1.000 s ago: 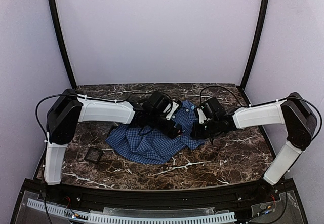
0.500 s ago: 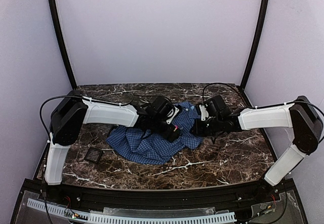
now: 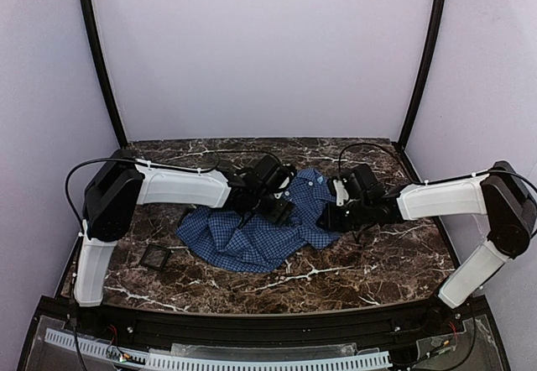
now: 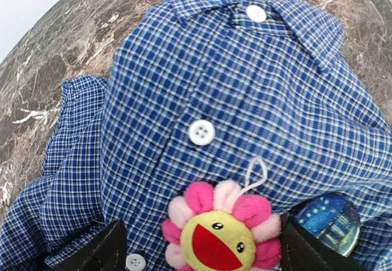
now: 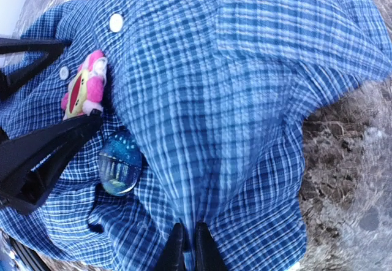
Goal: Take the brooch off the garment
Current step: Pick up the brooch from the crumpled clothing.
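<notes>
The garment [image 3: 252, 237], a blue checked shirt, lies crumpled mid-table. The brooch [image 4: 220, 234], a pink-petalled flower with a yellow face and red mouth, is pinned beside the button placket [image 4: 201, 132]. My left gripper [image 4: 202, 246] is open, a finger on each side of the flower; the right-hand finger [image 4: 294, 249] is against the petals. In the right wrist view the brooch [image 5: 82, 87] sits between those black fingers [image 5: 49, 142]. My right gripper [image 5: 187, 246] is shut on a fold of the garment [image 5: 245, 99] near its shoulder.
A round dark-blue badge [image 4: 327, 219] sits on the shirt just right of the flower. A small black square tray [image 3: 155, 258] lies on the marble table [image 3: 377, 262] at the front left. Both arms meet over the shirt, left gripper [image 3: 277, 211], right gripper [image 3: 323, 218].
The left gripper has shifted slightly back over the shirt and now hides the pink flower from the top camera. The right gripper has stayed on the cloth.
</notes>
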Available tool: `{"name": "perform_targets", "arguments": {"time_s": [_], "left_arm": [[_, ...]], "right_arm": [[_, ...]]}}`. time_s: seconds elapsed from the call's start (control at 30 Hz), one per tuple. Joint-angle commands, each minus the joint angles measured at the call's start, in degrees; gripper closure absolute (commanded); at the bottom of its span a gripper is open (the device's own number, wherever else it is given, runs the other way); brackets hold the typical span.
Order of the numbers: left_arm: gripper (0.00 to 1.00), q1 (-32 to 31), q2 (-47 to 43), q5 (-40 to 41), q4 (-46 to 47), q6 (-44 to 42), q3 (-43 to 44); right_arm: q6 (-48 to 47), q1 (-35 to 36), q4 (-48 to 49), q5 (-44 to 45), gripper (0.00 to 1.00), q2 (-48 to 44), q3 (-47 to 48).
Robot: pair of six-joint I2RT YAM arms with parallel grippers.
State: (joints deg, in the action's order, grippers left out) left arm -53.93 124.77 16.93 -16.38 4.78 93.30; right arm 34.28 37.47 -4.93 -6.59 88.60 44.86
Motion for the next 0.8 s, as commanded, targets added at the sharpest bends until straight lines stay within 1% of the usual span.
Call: {"name": "perform_targets", "arguments": {"time_s": [0.0, 0.03, 0.07, 0.1, 0.13, 0.17, 0.23, 0.27, 0.33, 0.5, 0.6, 0.77], "left_arm": [[0.23, 0.03, -2.87, -0.22, 0.08, 0.58, -0.42], [0.28, -0.02, -2.87, -0.71, 0.06, 0.67, -0.54], [0.30, 0.06, -2.98, -0.91, -0.18, 1.13, -0.70], [0.33, 0.06, -3.10, -1.17, -0.34, 1.43, -0.77], [0.34, 0.06, -3.45, -1.40, -0.39, 1.87, -0.99], [0.35, 0.10, -3.69, -1.97, -0.31, 2.06, -1.22], [0.37, 0.26, -4.72, -3.31, 0.42, 2.58, -2.06], [0.38, 0.29, -5.37, -3.79, 1.10, 3.11, -2.70], [0.39, 0.68, -5.90, -5.03, 1.43, 4.03, -3.19], [0.40, 2.81, -6.26, -6.93, 0.84, 6.05, -3.60], [0.40, 4.07, -6.72, -11.74, 2.48, 7.11, -4.39], [0.40, 4.78, -7.08, -15.62, 3.93, 8.66, -5.56]], "right_arm": [[0.34, 0.40, -1.99, 0.97, 0.69, -1.84, 0.69], [0.17, 0.40, -2.66, 1.23, 0.60, -2.22, 1.34], [-0.03, 0.47, -3.53, 1.57, 0.51, -2.68, 2.12], [-0.20, 0.54, -4.34, 2.17, 0.43, -3.22, 2.87], [-0.40, 0.71, -5.65, 2.86, 0.36, -3.78, 3.74], [-0.88, 0.96, -6.29, 3.49, 0.31, -4.46, 4.51], [-1.86, 1.63, -6.93, 4.15, 0.27, -5.51, 5.67], [-2.43, 2.08, -6.87, 4.03, 0.27, -5.83, 6.10], [-3.77, 3.04, -6.81, 3.35, 0.30, -5.59, 7.27], [-6.02, 5.29, -6.49, 1.84, 0.51, -1.17, 10.72], [-5.64, 5.42, -4.85, 0.05, 0.60, 1.82, 11.96], [-6.13, 5.71, -4.68, -0.14, 0.65, 7.35, 15.02]]}}
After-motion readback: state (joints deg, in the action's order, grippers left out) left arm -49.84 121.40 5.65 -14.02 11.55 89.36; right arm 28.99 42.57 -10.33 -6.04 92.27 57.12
